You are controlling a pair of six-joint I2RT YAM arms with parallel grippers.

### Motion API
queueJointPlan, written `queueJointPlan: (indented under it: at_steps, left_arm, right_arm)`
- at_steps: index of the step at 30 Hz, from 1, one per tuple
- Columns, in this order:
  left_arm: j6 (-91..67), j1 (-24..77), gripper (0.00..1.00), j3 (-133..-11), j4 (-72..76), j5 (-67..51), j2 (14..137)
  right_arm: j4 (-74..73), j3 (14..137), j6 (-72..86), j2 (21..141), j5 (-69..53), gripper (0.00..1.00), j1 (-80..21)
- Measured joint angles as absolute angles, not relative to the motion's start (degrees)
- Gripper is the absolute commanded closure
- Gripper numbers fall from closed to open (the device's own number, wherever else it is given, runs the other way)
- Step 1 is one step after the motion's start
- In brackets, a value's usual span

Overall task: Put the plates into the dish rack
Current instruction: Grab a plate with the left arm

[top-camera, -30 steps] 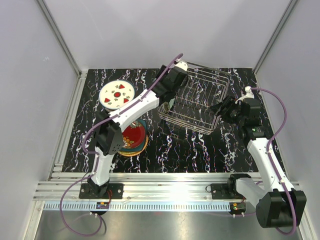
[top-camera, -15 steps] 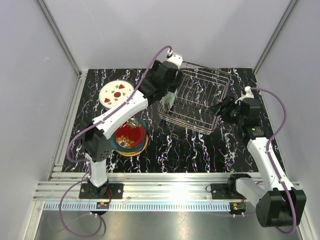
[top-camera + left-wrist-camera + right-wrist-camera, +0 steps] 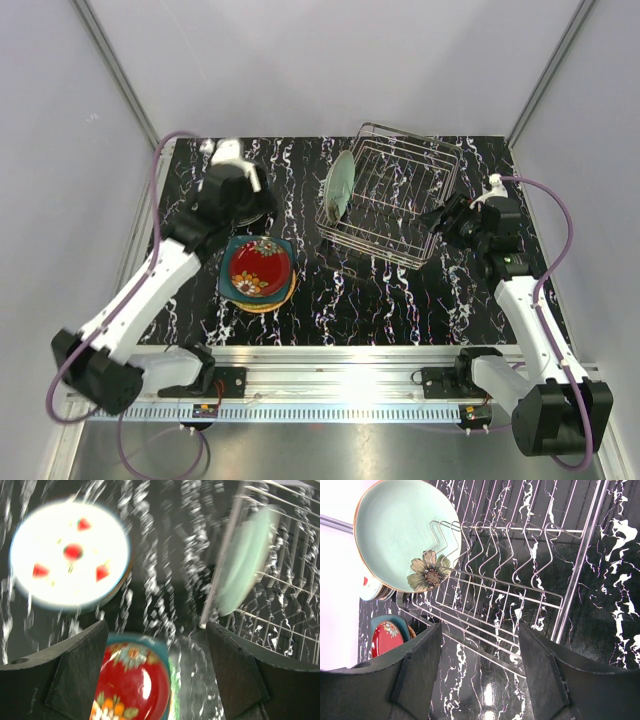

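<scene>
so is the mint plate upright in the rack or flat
Upright: the mint plate stands on edge at one end of the dish rack.

Left arm (image 3: 150, 285) and right arm (image 3: 527, 310) had white shells, black joints, purple cables (image 3: 570, 225) trailed from each, left gripper (image 3: 156, 630) had matte black fingers (image 3: 75, 665)

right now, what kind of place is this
Probably a robot lab test cell, not a kitchen: white walls, an aluminium rail, and a dish rack and plates staged on a black marbled table.
</scene>
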State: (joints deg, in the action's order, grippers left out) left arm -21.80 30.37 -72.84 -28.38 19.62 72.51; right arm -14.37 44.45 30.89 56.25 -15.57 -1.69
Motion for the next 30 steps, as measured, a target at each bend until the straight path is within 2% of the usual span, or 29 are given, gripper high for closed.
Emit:
queueJointPlan:
  at_steps: [4,8,19,30]
  left_arm:
    - [-29.5,26.1,0.21,-58.9,-27.9,16.5,62.4]
    - [-35.7,24.7,0.22,-50.5,-28.5,14.9,58.5]
    - [-47.9,23.9,0.24,-40.8,-31.1,17.2,57.1]
    - [-52.0,23.2,0.24,-34.8,-30.5,17.1,54.9]
  right_arm:
    - [-14.4,44.4,30.9,56.2,-15.7,0.30,-1.7]
    - [-14.4,44.4,30.9,56.2,-15.7,0.30,-1.7]
    - [-14.4,44.4,31.2,56.3,-16.3,0.31,-1.7]
    - [-14.3,44.4,31.3,57.1,-17.3,0.31,-1.7]
